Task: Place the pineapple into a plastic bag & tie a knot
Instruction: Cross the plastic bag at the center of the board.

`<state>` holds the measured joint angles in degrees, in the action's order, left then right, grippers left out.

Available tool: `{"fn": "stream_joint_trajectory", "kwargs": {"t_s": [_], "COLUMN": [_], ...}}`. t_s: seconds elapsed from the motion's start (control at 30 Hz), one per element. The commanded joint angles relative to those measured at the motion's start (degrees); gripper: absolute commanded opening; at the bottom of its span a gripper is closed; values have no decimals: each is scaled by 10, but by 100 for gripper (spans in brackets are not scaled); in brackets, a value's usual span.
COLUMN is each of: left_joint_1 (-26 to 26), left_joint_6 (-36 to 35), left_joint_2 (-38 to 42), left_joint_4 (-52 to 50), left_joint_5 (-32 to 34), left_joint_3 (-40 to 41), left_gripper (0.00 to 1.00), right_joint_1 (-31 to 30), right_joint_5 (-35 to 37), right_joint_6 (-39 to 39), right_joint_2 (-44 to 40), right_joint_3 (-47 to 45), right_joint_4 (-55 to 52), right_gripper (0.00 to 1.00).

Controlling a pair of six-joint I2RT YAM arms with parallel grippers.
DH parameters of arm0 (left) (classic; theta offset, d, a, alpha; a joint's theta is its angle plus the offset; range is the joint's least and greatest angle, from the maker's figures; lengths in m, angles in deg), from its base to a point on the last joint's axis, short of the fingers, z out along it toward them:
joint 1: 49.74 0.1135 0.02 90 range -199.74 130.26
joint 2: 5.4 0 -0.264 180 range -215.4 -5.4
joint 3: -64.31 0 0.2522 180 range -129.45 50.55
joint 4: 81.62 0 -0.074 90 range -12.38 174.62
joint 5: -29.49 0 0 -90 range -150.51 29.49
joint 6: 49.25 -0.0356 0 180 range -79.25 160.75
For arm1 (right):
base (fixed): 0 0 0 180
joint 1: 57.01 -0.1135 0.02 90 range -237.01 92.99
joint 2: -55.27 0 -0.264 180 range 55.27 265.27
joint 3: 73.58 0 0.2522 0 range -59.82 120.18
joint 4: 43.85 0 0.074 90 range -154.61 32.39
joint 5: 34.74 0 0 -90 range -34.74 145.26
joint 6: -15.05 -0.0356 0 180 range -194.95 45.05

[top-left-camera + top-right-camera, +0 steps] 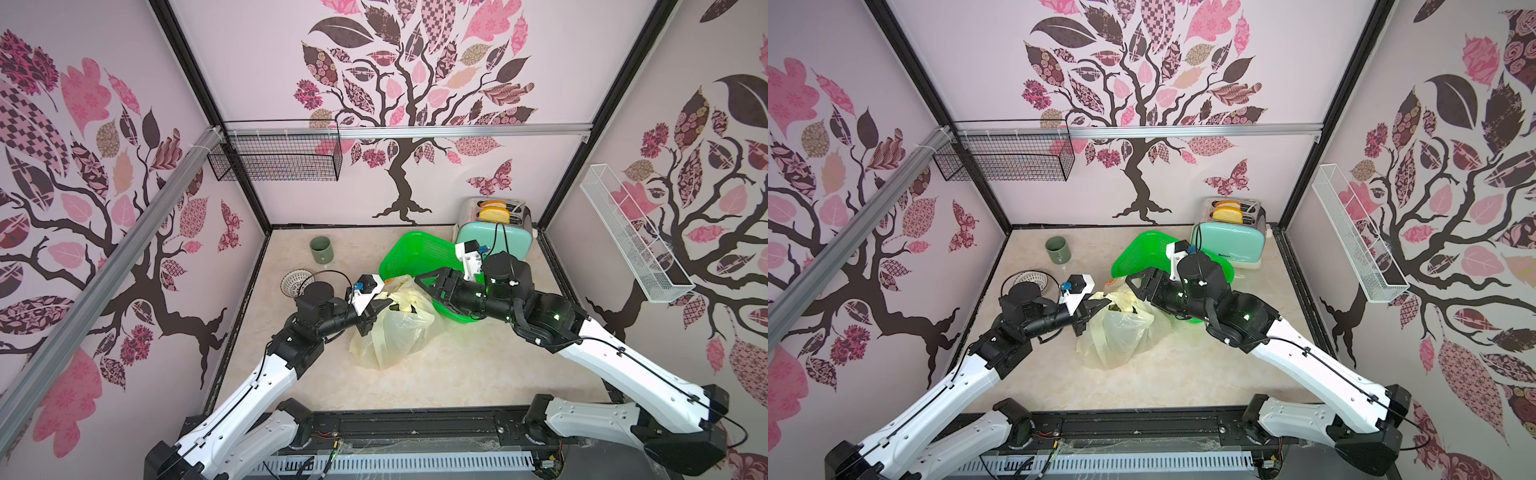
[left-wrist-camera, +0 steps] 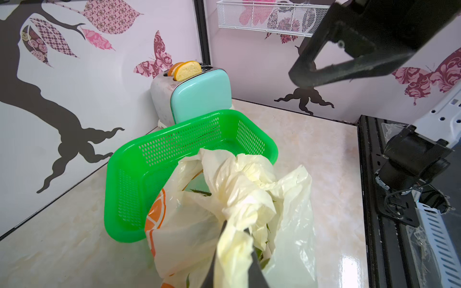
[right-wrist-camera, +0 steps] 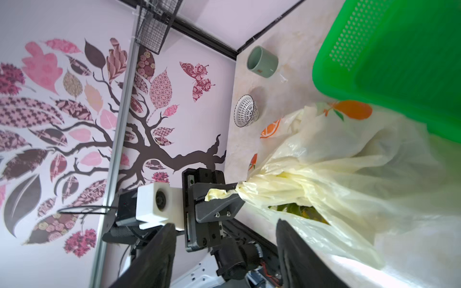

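Resting mid-way on table (image 1: 478, 365), plastic bag (image 1: 395, 332) was seen touching green basket (image 1: 415, 253); its twisted strap was clamped betw. L gripper (image 3: 224, 193) jaws. R gripper (image 1: 420, 281) was held above bag, jaws apart.

Bag (image 1: 399, 332): thin translucent film, pale yellow, crinkled, soft sheen. Basket (image 1: 415, 249): moulded green plastic, glossy, perforated walls. Toaster (image 1: 515, 241): glossy mint shell, dull scuffed metal ends. Tabletop (image 1: 457, 374): smooth marble-look, polished, throws reflections. Cup (image 1: 320, 250): looks like glazed ceramic, satin green. Back rack (image 1: 274, 162): black wire mesh. Side rack (image 1: 631, 237): white-coated wire mesh.
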<state>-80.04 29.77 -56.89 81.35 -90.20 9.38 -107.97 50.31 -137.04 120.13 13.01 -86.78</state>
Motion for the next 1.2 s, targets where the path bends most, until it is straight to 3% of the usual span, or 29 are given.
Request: {"fn": "stream_joint_trajectory", "kwargs": {"t_s": [0.0,0.67,1.17], "left_joint_1": [-1,-2,-13], "left_joint_6": [-12,-23,-37], "left_joint_2": [3,6,23], "left_joint_4": [7,-8,-41], "left_joint_5": [-8,-17,-48], "left_joint_3": [3,-1,3], "left_gripper": [0,0,0], "right_joint_1": [2,1,7], "right_joint_5": [-20,-39,-5], "right_joint_6": [-152,-227,-211], "right_joint_2": [30,141,191], "right_joint_3": [-11,-11,9], "right_joint_4": [19,106,161], "right_gripper": [72,74,62]}}
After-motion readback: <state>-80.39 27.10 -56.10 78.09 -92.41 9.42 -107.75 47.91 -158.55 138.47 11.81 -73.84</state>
